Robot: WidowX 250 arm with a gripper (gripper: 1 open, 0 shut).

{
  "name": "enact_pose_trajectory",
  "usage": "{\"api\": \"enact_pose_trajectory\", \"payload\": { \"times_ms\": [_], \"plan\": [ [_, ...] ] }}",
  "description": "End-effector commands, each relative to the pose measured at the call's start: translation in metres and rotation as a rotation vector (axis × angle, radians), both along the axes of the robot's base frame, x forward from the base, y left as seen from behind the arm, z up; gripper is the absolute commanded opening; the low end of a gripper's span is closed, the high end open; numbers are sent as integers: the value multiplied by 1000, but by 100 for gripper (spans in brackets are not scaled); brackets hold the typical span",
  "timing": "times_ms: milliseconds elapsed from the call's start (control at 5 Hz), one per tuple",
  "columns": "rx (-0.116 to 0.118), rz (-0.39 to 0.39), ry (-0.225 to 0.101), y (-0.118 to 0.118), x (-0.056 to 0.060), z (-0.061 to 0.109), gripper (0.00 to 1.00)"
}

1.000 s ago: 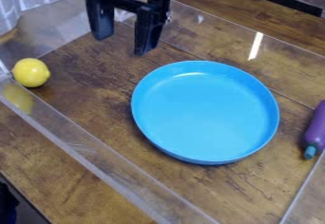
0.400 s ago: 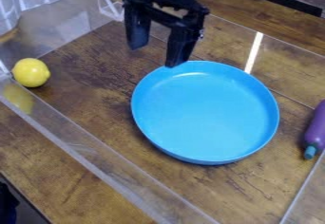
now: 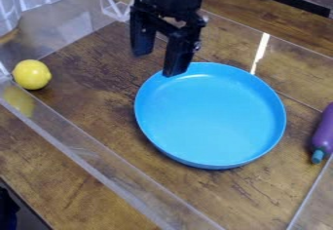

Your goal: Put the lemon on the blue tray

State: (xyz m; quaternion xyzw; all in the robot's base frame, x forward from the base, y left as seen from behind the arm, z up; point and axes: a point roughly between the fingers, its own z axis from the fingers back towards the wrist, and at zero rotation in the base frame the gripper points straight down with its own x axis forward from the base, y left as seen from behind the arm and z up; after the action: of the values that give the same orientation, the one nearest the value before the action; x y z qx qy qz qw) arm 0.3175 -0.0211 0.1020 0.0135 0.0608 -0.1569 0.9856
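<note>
The lemon (image 3: 31, 74) is a small bright-yellow fruit lying on the wooden table at the far left. The blue tray (image 3: 211, 114) is a large round shallow dish right of centre, with nothing in it. My gripper (image 3: 159, 57) hangs from the top of the view, black, its two fingers pointing down and spread apart with nothing between them. It hovers at the tray's upper-left rim, well to the right of the lemon.
A purple elongated object (image 3: 321, 132) lies at the right edge, just past the tray. Clear plastic walls (image 3: 78, 141) run around the wooden table (image 3: 92, 102), with a low one along the front left.
The gripper has moved right and down toward the tray's upper-left rim, staying open. The lemon, tray and purple object have not moved.
</note>
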Motion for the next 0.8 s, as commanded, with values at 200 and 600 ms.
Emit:
{"api": "enact_pose_trajectory", "payload": {
  "times_ms": [200, 600],
  "plan": [
    [-1, -105, -51, 9, 11, -12, 100],
    [11, -160, -56, 6, 20, -20, 100]
  ]
}}
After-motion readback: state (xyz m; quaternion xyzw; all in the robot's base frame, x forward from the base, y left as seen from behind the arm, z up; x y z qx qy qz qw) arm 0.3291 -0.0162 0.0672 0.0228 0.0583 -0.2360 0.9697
